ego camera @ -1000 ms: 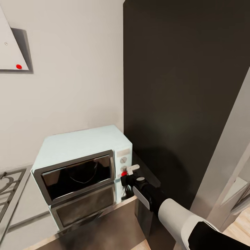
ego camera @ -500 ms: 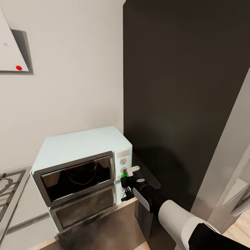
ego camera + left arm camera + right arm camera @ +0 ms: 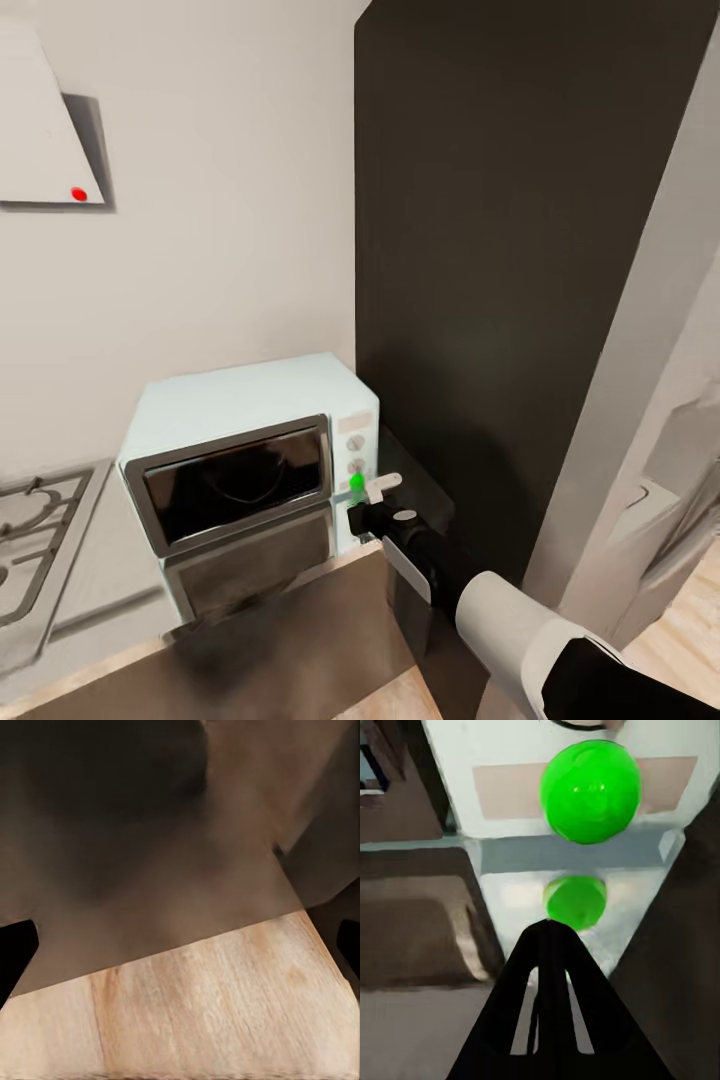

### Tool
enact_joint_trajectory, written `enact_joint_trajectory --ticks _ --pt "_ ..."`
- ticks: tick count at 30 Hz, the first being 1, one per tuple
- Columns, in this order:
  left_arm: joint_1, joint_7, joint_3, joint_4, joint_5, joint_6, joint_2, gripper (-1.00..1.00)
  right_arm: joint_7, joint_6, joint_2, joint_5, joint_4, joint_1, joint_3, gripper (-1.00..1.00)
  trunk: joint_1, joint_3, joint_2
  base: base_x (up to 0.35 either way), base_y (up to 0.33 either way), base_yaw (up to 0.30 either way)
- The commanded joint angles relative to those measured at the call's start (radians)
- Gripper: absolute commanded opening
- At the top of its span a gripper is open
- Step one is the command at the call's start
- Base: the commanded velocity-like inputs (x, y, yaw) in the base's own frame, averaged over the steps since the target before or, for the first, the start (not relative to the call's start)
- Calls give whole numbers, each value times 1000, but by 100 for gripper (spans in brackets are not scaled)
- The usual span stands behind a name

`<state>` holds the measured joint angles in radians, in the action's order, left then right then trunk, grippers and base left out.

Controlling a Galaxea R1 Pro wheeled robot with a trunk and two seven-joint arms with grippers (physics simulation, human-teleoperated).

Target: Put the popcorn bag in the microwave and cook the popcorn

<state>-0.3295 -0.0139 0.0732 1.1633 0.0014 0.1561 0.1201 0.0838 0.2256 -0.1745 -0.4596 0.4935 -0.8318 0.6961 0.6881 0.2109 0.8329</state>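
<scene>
So the microwave [image 3: 255, 470] sits on the steel countertop [image 3: 110, 570], tucked into the corner against the grey wall with its right side just beside a tall dark cabinet panel [image 3: 500, 280]. Its dark glass door is closed, and through the glass I can make out a faint curved shape inside, but it's too dim to say whether that's the popcorn bag. The right gripper [image 3: 375, 490] is reaching in from the lower right, with its tips just short of the white control strip next to the door, below a small light [image 3: 355, 484] that's glowing green. In the right wrist view the two black fingers [image 3: 551, 967] come together into one point with only thin slits between them, so they look closed on nothing, and the tip sits right below a green blob, which looks like the light's reflection on the shiny counter, with the big green light [image 3: 589, 791] itself further ahead on the pale panel. The left gripper's [image 3: 180, 945] dark fingertips [image 3: 15, 952] sit at opposite edges of the left wrist view, wide apart, over wood floor [image 3: 202, 1005] and some blurry dark surface. Around the microwave there's a gas hob [image 3: 35, 545] off to the left on the same counter, and a white range hood [image 3: 45, 140] with a red dot up on the wall. The cabinet panel crowds the right arm pretty tightly on that side.
</scene>
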Motion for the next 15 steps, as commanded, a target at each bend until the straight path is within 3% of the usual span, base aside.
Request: enact_joint_trajectory --ticks 1,15 --pt "0 -1 2 1 0 2 1 100 8 3 0 -8 0 -2 6 -100 0 1 1 -343 0 0" --pt "4 -1 2 1 0 2 1 100 8 3 0 -8 0 -3 6 -100 0 1 1 -343 0 0"
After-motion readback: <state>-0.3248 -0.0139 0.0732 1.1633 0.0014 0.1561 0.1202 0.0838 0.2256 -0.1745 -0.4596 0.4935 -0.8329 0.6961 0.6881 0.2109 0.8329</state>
